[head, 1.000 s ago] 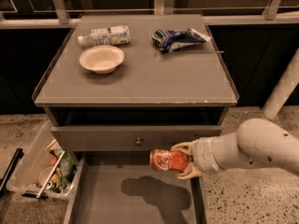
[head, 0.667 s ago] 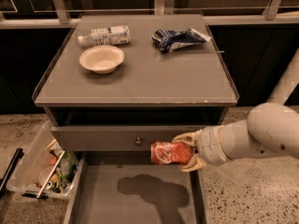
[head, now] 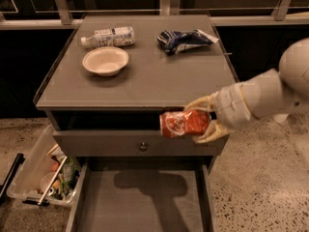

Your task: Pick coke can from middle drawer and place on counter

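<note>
Hand [head: 199, 122] clamped on coke can [head: 183, 123], fingers [head: 195, 103] above and below it. Can lies sideways in mid-air, just below front-right edge of tabletop [head: 159, 81], in front of drawer front [head: 96, 143] w/ knob [head: 142, 146]. Middle drawer [head: 140, 202] pulled out underneath. On tabletop, at back: bowl [head: 105, 60], bottle [head: 108, 36], blue packet [head: 186, 38]. Plastic bin [head: 34, 170] on ground, left.
</note>
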`<action>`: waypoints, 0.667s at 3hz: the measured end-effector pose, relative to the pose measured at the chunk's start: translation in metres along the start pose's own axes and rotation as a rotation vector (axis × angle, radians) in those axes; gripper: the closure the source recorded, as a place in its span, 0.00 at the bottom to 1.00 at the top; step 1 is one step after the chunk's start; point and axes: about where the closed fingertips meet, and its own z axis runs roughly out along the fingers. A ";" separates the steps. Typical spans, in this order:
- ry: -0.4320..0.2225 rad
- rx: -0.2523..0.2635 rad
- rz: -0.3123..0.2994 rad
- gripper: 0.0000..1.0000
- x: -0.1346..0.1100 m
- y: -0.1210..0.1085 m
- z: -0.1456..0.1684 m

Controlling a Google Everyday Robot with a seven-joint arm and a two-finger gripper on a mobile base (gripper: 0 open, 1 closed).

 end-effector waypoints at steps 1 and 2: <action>-0.035 0.010 -0.039 1.00 -0.016 -0.041 -0.027; -0.028 0.011 -0.039 1.00 -0.017 -0.050 -0.024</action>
